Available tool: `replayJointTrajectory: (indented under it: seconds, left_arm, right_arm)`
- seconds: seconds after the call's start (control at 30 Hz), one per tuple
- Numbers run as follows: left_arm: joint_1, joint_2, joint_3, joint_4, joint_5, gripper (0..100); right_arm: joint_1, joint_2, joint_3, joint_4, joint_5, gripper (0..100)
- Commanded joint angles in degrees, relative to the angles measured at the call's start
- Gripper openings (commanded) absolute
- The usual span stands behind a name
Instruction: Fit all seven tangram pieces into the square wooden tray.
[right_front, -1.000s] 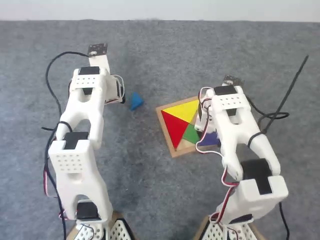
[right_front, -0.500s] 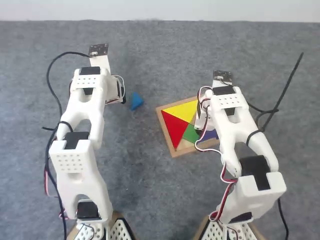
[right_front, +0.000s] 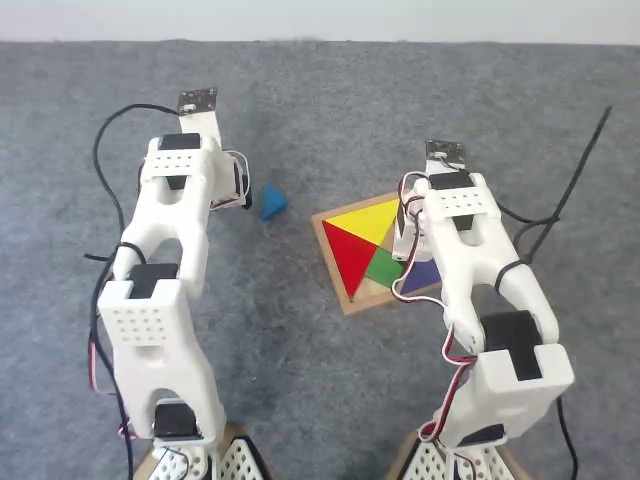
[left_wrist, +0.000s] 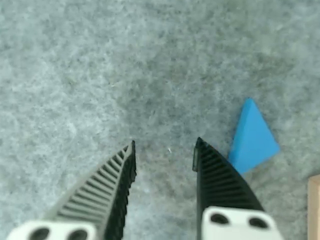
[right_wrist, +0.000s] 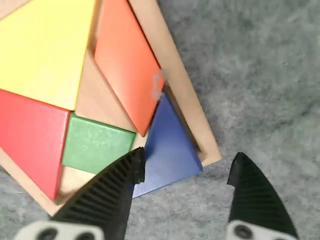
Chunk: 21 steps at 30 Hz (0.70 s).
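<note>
The square wooden tray (right_front: 334, 262) lies right of the table's centre, holding a yellow triangle (right_front: 368, 221), a red triangle (right_front: 348, 255) and a green piece (right_front: 381, 268). In the right wrist view an orange piece (right_wrist: 127, 60) lies in it too. A dark blue triangle (right_wrist: 167, 145) rests askew over the tray's rim (right_wrist: 182, 100), partly outside. My right gripper (right_wrist: 187, 157) hovers open just above that triangle. A light blue triangle (right_front: 272, 202) lies loose on the carpet left of the tray. My left gripper (left_wrist: 164, 147) is open, low over the carpet, the light blue triangle (left_wrist: 252, 137) just beside one finger.
Grey carpet (right_front: 300, 100) covers the table. A bare wooden gap (right_wrist: 100, 107) shows in the tray between the yellow, orange and green pieces. Black cables (right_front: 560, 215) trail from the right arm.
The right arm has shifted slightly away from the table's front over the tray. The left arm and the light blue triangle have not moved.
</note>
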<state>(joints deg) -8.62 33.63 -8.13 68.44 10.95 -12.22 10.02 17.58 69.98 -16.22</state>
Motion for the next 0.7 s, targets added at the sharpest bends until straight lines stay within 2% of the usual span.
replayJointTrajectory:
  seconds: [0.0,0.23,0.67]
  left_arm:
    - [-0.26,-2.99,-1.98,0.53,-0.18,18]
    - [-0.18,-2.99,-1.98,0.53,-0.18,18]
    - [-0.09,-2.99,-1.98,0.44,-0.18,18]
  right_arm:
    - [0.04,-0.22,-2.46,-0.31,0.70,26.2]
    - [4.44,-1.10,-2.11,1.45,0.79,26.2]
    - [4.44,-3.38,-2.20,1.54,2.64,26.2]
